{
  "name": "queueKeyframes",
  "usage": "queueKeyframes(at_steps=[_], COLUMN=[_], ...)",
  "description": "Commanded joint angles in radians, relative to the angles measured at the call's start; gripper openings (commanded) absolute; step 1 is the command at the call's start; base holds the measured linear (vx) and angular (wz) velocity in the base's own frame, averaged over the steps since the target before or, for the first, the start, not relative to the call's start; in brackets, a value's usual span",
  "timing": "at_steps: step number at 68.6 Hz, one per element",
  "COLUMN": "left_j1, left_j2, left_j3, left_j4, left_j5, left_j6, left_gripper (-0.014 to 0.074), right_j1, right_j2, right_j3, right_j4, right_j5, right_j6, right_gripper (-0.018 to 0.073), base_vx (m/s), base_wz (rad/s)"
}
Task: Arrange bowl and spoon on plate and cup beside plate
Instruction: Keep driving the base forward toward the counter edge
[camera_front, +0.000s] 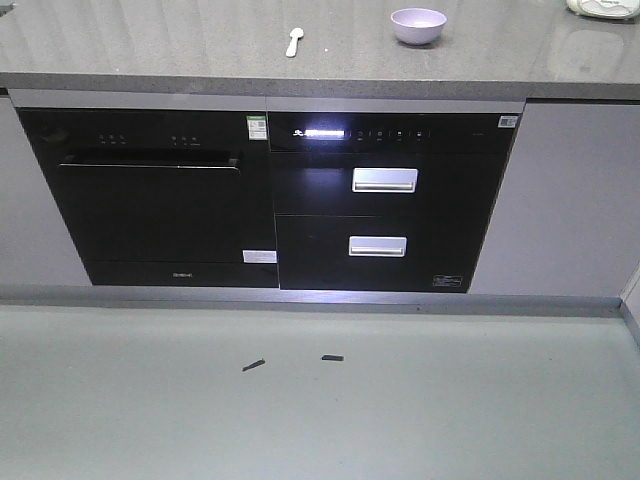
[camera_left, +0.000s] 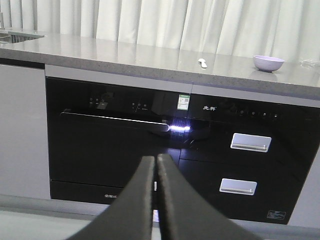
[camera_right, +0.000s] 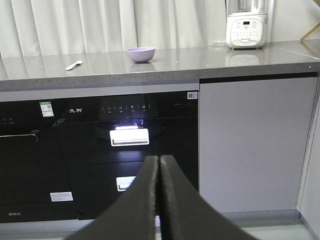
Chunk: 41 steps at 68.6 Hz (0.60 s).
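My left gripper and right gripper both have their dark fingers pressed together on nothing, held low in front of the black oven fronts. Everything I need lies above and beyond them on the grey speckled countertop. The bowl, smooth lavender plastic, sits to the right, so I judge the right arm the nearer. The spoon, pale and short, lies well apart to its left, its long axis running roughly front to back. I see no plate or cup.
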Motion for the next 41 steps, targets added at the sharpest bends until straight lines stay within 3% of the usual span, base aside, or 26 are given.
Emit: queueKeyframes(at_steps=[1,41], left_j1=[-0.007,-0.007], left_j2=[-0.015,-0.015], left_j3=[0.02,0.02], left_j4=[-0.003,-0.003], left_j5=[-0.067,-0.067], left_j6=[0.0,0.0], left_gripper=[-0.0006,-0.0006], right_j1=[-0.006,-0.006], right_j2=[-0.01,-0.01], right_j3=[0.007,0.007], right_j4=[-0.004,-0.004], right_j5=[-0.068,-0.068], right_j6=[-0.01,-0.01], right_gripper=[-0.0001,-0.0001], base_vx=[0.04,0.04], base_wz=[-0.01,-0.01])
